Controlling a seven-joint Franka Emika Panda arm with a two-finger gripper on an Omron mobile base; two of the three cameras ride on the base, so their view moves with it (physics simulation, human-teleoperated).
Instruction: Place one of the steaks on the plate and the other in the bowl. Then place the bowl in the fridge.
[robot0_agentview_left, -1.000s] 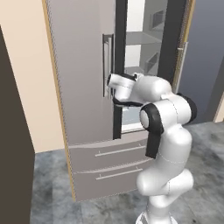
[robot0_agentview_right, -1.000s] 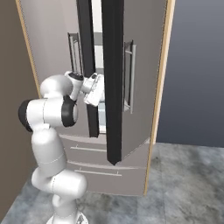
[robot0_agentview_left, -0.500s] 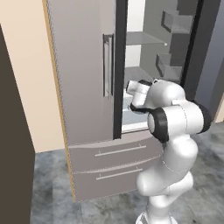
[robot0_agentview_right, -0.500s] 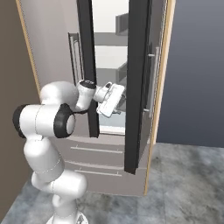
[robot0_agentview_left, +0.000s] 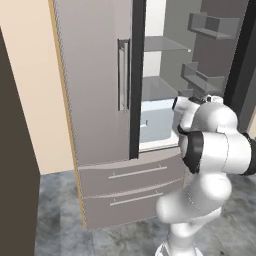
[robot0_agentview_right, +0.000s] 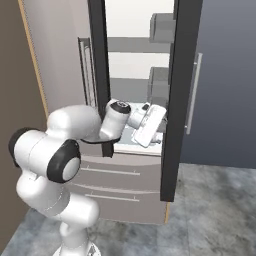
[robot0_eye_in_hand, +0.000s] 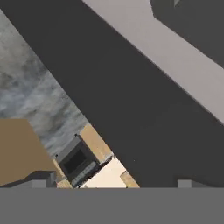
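The grey steel fridge (robot0_agentview_left: 95, 100) stands in front of me with its left door shut and its right door (robot0_agentview_right: 177, 100) swung wide. My gripper (robot0_agentview_right: 156, 134) hovers at the opening, level with the lowest shelf and just left of the open door's dark edge. In the hand view its fingertips (robot0_eye_in_hand: 43, 179) stand far apart, open, with nothing between them, and they face the door's dark edge (robot0_eye_in_hand: 131, 109). The steaks, the plate and the bowl are out of view.
Inside are grey glass shelves (robot0_agentview_left: 162, 45) and a pale crisper bin (robot0_agentview_left: 157, 122). Grey bins (robot0_agentview_left: 207, 25) line the open door. Two drawers (robot0_agentview_left: 135, 175) sit below. A tan wall (robot0_agentview_left: 30, 90) lies left, grey stone floor (robot0_agentview_right: 215, 200) right.
The fridge's right door has swung much wider. My hand has travelled right from the left door's edge, across the opening, toward the open door.
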